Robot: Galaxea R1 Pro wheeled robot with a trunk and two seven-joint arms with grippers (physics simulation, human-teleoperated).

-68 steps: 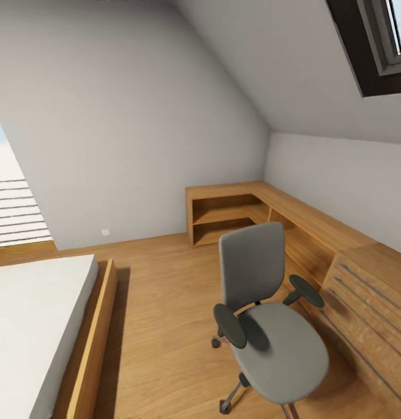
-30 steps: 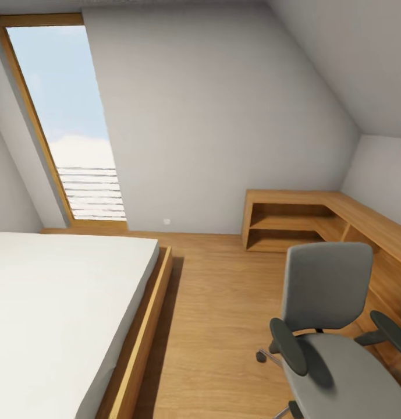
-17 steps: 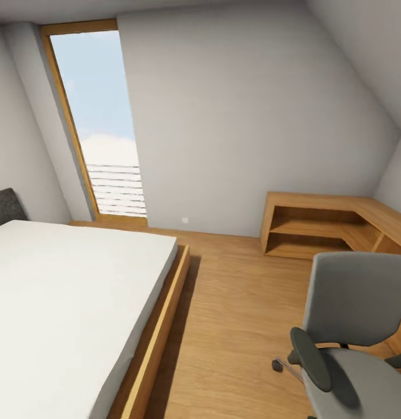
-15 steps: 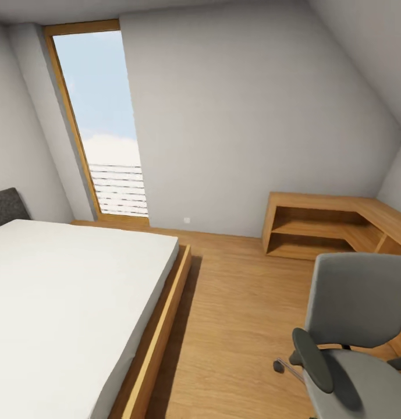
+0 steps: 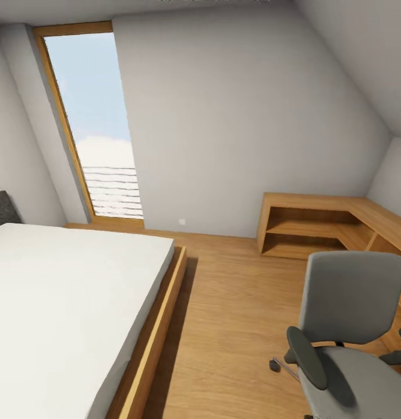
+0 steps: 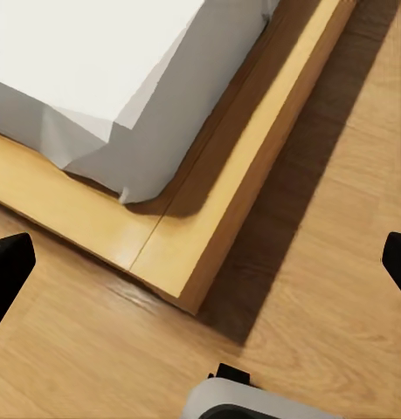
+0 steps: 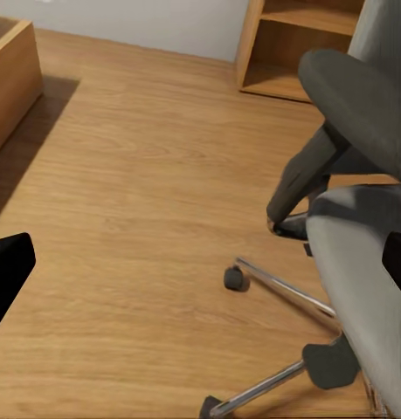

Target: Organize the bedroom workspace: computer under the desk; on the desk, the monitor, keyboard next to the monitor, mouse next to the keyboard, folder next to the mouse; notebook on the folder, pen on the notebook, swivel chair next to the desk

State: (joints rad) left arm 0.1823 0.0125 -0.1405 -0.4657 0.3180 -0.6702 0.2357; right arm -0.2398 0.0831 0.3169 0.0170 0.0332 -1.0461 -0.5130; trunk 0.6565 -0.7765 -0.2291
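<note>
- The swivel chair stands on the wood floor, lower right in the head view, just beside the right pincer, whose fingers are spread.
- The left pincer, also spread, hangs over the bed corner.

The room sat under a sloped ceiling, its walls plain pale grey. A tall window in a wooden frame reached down to the floor, showing blue sky, cloud and a slatted railing low in the glass. Daylight fell evenly over warm wooden floorboards. A low bed with a white mattress lay on a light wooden platform, a dark grey headboard at its far end; the frame cast a shadow along the boards beside it. Open wooden shelving ran into the corner and turned along the side wall. A small white socket sat low on the wall.
</note>
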